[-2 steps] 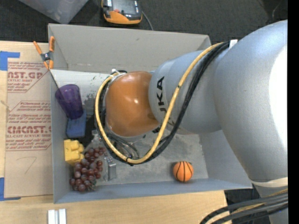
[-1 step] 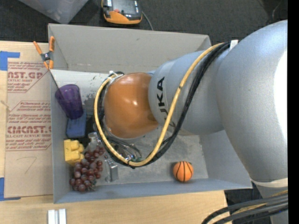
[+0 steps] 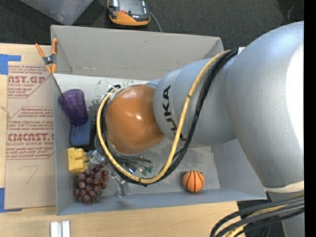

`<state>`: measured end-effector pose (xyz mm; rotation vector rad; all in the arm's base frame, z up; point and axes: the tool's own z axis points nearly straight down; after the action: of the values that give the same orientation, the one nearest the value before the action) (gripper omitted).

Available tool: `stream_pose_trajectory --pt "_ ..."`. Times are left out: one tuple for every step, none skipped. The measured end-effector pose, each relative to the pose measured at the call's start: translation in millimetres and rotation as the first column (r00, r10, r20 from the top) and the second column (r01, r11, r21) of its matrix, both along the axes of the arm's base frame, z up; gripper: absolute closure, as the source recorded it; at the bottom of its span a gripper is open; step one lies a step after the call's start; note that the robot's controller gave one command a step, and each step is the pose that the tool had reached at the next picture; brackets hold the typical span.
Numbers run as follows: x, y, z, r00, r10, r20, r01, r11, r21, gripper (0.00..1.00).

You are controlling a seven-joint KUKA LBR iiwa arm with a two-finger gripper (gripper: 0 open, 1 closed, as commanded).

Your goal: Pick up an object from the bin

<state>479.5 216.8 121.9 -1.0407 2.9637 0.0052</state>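
Camera view: pincer (image 3: 120, 180), its state impossible to tell under the wrist's orange cover (image 3: 131, 117), hangs low in the bin (image 3: 133, 43), likely set for a pick. Toy grapes (image 3: 90, 182) and a yellow block (image 3: 75, 160) lie nearest, with a mini basketball (image 3: 193, 180) well apart.

The big silver-grey seven-joint arm (image 3: 247, 98) comes in from the right and slants down toward the left. Its last rounded link carries black KUKA lettering (image 3: 167, 110) running up its side. At the wrist sits a glossy orange dome-shaped cover (image 3: 132, 117), turned toward the camera. A yellow cable and a black cable (image 3: 187, 102) run along the link and loop round the dome's left and lower edges. Below that edge, grey metal parts of the gripper (image 3: 120, 180) stick out, pointing downward.
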Motion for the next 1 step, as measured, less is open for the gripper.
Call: stream_pose_trajectory --pt "5.3 5.2 -50.0 0.978 0.207 0.006 -0.207 0.978 -0.007 0.00"
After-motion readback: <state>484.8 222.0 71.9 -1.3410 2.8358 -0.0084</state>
